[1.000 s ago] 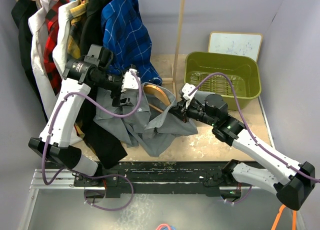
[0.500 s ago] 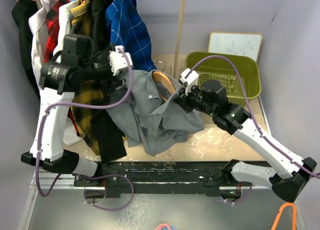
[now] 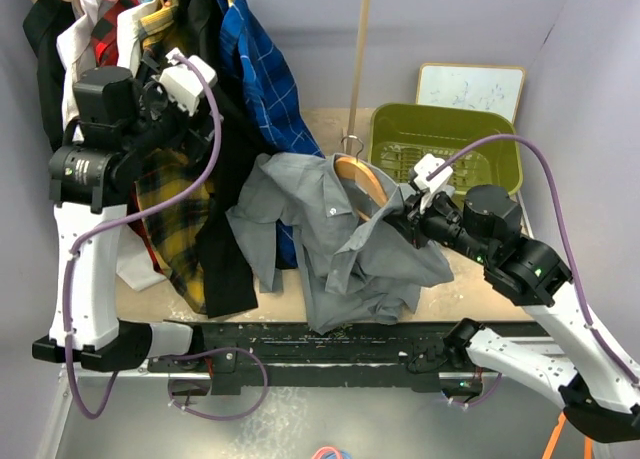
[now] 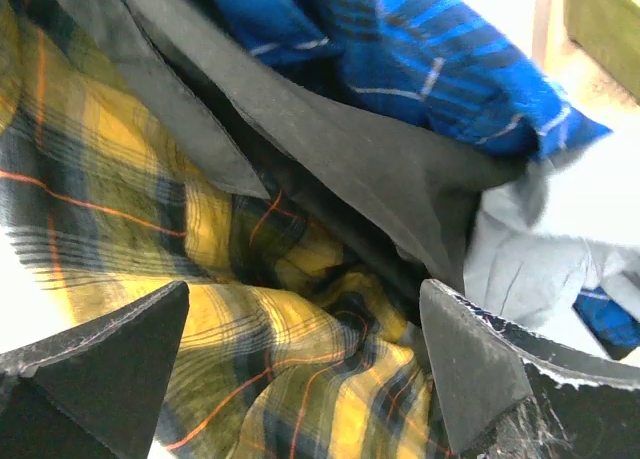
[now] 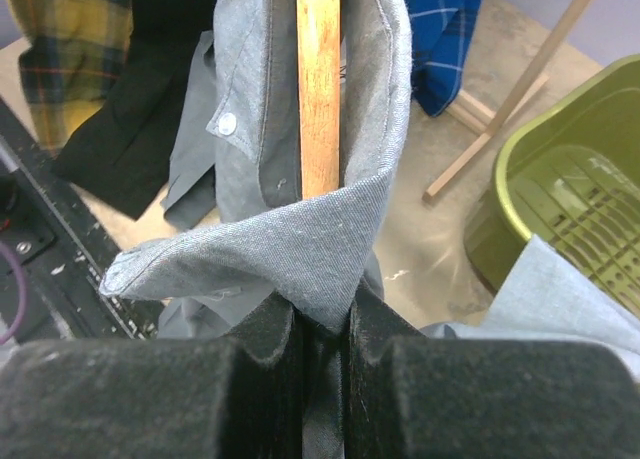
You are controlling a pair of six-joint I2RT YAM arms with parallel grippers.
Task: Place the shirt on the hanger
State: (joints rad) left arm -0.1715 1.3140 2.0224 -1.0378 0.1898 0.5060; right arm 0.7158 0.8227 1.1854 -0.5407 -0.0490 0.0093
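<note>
The shirt [image 3: 335, 229] is draping half-on over the hanger [image 3: 362, 176], sagging toward the surface [image 3: 330, 124]. The right hand [image 5: 325, 319] is clamping shirt fabric at the hanger's end. The left hand [image 4: 305, 289] is gaping, empty, among racked clothes [image 3: 180, 199]. Next, I judge, it is needing to reach across and seat the loose shoulder. The bin [image 3: 445, 149] and post [image 3: 358, 69] are crowding behind.

We see the shirt [image 3: 340, 249] in the middle of the table [image 3: 325, 129], draped over the hanger [image 3: 360, 176]. Just to its right, the right gripper [image 5: 322, 324] pinches the fabric where it wraps around one arm of the hanger. The hanging clothes [image 3: 170, 199] fill the back-left corner, and the left gripper [image 4: 290, 364] is among them, apart from the shirt. The post [image 3: 358, 69] stands behind the shirt. The bin [image 3: 445, 112] sits at the back right, with the board [image 3: 470, 87] behind it.
</note>
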